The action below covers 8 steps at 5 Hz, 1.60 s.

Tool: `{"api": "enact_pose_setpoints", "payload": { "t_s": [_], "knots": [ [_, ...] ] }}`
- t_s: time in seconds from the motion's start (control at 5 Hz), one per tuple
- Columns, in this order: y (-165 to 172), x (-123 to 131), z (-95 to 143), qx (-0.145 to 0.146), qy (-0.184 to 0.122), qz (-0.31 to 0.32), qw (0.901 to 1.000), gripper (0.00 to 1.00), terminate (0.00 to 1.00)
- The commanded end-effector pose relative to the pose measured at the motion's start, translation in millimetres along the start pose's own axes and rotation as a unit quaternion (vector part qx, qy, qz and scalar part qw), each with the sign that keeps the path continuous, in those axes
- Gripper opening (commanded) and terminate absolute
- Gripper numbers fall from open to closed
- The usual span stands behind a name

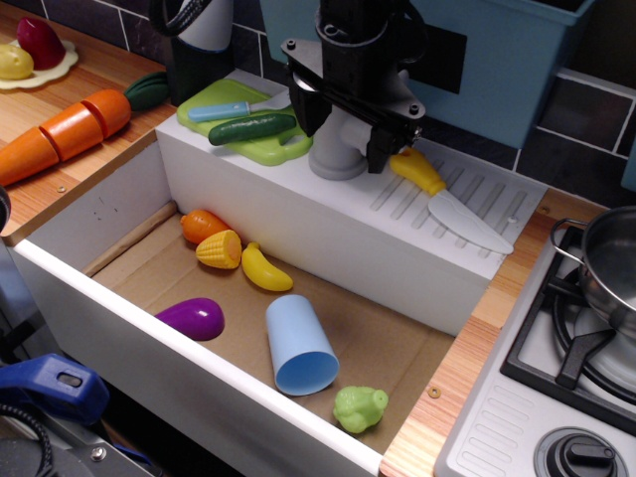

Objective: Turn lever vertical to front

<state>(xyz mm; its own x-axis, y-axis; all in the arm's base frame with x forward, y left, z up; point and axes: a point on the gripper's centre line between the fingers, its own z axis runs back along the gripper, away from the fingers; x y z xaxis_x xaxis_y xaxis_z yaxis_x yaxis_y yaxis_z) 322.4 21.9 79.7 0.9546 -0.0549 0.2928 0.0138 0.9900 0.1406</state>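
Lever: not clearly seen; it is judged to sit at the grey tap (338,149) on the white ledge (298,204) behind the sink, hidden beneath the gripper.
Lever angle: cannot be told, since the handle is covered.
Gripper (348,124): black, set directly over the tap top, its body masking the tap.
Jaws: how far they are parted cannot be told; whether the lever is held is not shown.
Progress: the approach is judged done, as the gripper is placed at the tap; the turn to the front cannot be confirmed as begun or finished.
Left to do: the lever is to be shown pointing forward, then released.
Near the tap: a yellow-handled knife (447,204) just beside it, a cutting board (248,129) on the other side.
Sink (119,214): a blue cup (300,346) and toy vegetables lie inside.
Worktop (60,104): wooden, with a sliced carrot (65,134).
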Motion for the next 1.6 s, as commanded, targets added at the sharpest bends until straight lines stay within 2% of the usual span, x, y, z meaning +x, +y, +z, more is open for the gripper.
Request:
{"api": "enact_pose_setpoints", "payload": {
  "t_s": [0.0,0.4,0.6,0.8,1.2,1.4],
  "knots": [
    [0.0,0.0,0.0,0.000,0.000,0.000,1.0000,1.00,0.00],
    [-12.0,28.0,11.2,0.011,-0.061,-0.003,0.9981,1.00,0.00],
    [-11.9,40.3,16.8,0.015,-0.081,-0.007,0.9966,1.00,0.00],
    [-9.6,54.9,23.4,0.014,-0.086,-0.016,0.9961,1.00,0.00],
    [-4.3,68.0,20.3,0.005,-0.101,-0.023,0.9946,1.00,0.00],
    [-6.5,64.4,14.1,-0.003,-0.093,-0.008,0.9957,0.00,0.00]
  ]
}}
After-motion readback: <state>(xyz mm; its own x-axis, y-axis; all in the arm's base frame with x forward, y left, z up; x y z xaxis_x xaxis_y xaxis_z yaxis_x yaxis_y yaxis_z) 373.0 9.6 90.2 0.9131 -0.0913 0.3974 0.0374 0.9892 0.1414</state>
